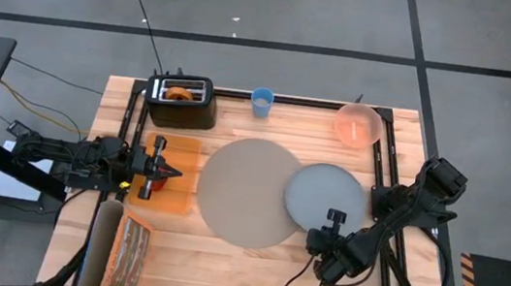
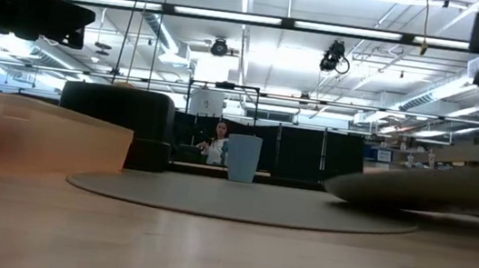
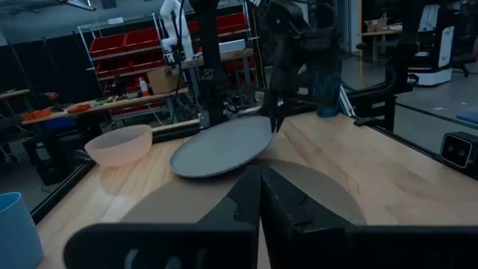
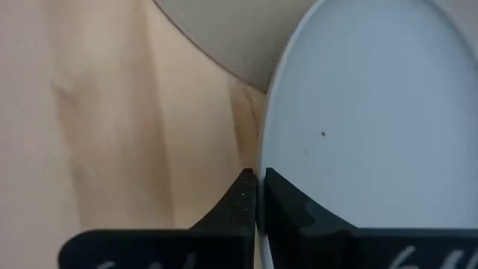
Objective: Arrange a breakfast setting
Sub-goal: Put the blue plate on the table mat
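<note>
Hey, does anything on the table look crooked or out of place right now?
Yes: the smaller grey plate sits tilted, not flat. The right gripper is shut on its near rim, lifting that edge, and its left side overlaps the large round grey-tan mat. Nothing looks spilled or broken.

No lettering, label, brand, number or sign can be read in any of the four views, whether on the bench, on the items set out on it, on the robot arms or in the room beyond
</note>
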